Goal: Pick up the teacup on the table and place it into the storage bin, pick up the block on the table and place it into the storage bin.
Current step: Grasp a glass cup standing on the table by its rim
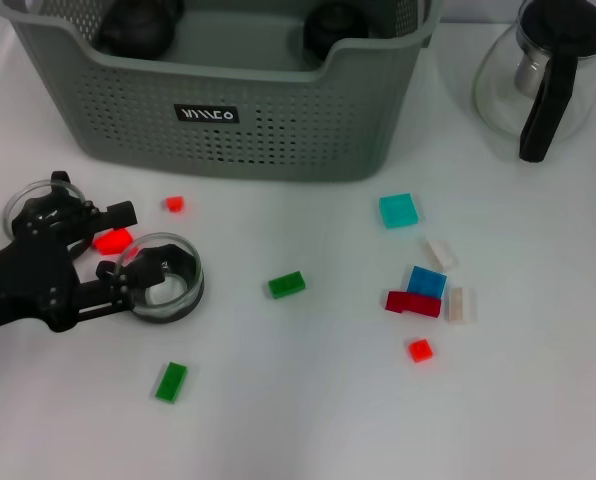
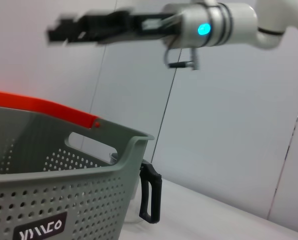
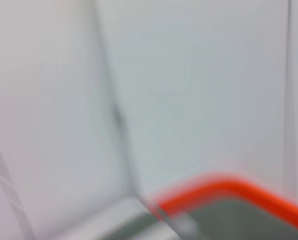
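Grey-green and perforated, the storage bin stands at the far side of the white table, its black label with white lettering facing the robot; two dark rounded shapes sit inside it, too cropped to identify. At the near left, the black left gripper lies low over the tabletop, its fingers spread, one at the rim of a clear glass teacup and the other farther back beside a red block that lies between them. A second clear glass cup sits just behind the gripper's body.

Small blocks are scattered across the table: a tiny red one near the bin's front wall, a green block at centre, another green block nearer the robot, and a cluster at the right of teal, blue, dark red, white and small red pieces. A glass teapot with a black handle stands at the far right, well apart from the bin.

In the left wrist view the right gripper reaches out high above the bin; whether it is spread or closed cannot be told.
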